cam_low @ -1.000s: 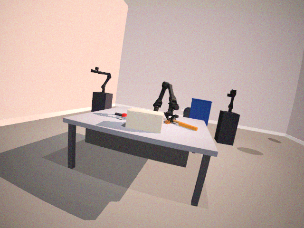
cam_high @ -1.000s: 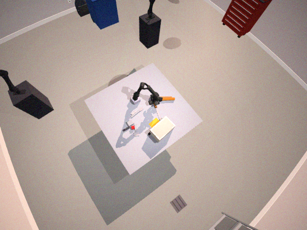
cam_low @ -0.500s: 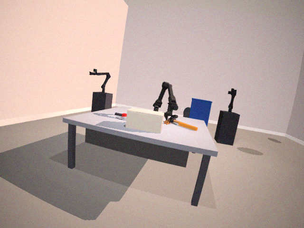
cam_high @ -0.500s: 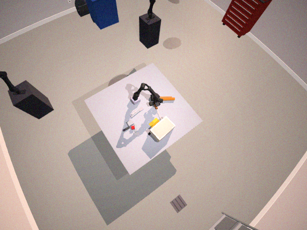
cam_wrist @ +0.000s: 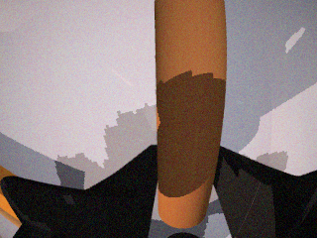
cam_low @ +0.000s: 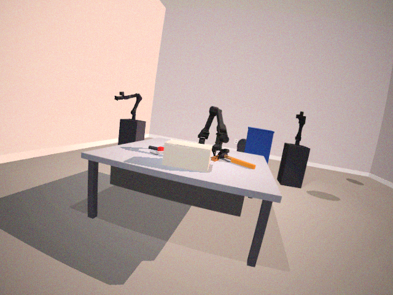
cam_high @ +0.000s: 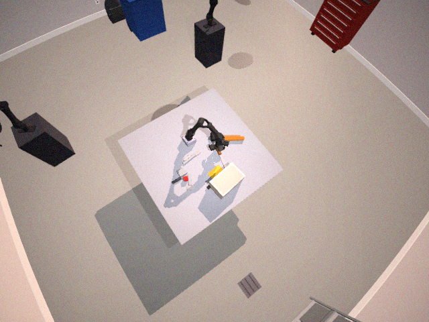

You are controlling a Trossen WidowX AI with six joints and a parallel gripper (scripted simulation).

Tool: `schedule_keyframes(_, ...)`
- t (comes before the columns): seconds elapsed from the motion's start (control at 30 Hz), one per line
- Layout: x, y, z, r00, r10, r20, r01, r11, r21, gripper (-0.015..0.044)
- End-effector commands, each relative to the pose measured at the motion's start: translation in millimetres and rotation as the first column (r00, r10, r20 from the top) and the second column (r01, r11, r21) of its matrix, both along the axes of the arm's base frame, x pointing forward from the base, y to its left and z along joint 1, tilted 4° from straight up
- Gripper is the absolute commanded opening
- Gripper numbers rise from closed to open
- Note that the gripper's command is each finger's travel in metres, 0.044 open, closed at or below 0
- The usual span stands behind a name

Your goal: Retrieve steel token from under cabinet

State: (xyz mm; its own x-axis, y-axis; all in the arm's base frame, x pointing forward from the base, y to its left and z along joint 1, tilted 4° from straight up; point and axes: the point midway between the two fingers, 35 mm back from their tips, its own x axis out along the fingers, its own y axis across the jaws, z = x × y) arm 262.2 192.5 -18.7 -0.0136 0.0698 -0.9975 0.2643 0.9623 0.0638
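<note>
Wrist view: black tool [cam_high: 218, 149] [cam_low: 215, 155] [cam_wrist: 186, 154] closed on an orange handle [cam_high: 219, 152] [cam_low: 214, 158] [cam_wrist: 190, 114], one finger to each side. Top view: thin rod [cam_high: 222, 160] runs from the handle toward the cream cabinet [cam_high: 226, 178] [cam_low: 187, 157]; shape of its tip can't be made out. Token not visible in any view; by the task it lies under the cabinet. Yellow patch [cam_high: 215, 171] by the cabinet's far-left side, probably the marked area. Orange bar [cam_high: 234, 137] [cam_low: 241, 162] [cam_wrist: 6, 198] lies right of the tool, on the bench [cam_high: 256, 162] [cam_low: 241, 182] [cam_wrist: 74, 50].

Step in hand, as I judge it: moving the rod in toward and under the cabinet. Early stage; token still to fetch. Lift gently, check for twist, keep the rod level and low. Enter beside the token, get the tip behind it, then draw slowly toward the patch. A hasty sweep could push it deeper or nudge the cabinet. Orange bar wants a wide berth. Stop pulling once the token is wholly inside; back the rod off before release.
</note>
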Motion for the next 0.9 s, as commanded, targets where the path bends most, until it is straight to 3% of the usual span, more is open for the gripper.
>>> schedule_keyframes(0.0,8,-2,0,1.0,0.002,0.001,-0.002,1.0,0.0,0.0)
schedule_keyframes(0.87,44,-11,0,1.0,0.004,0.004,-0.004,1.0,-0.001,0.0)
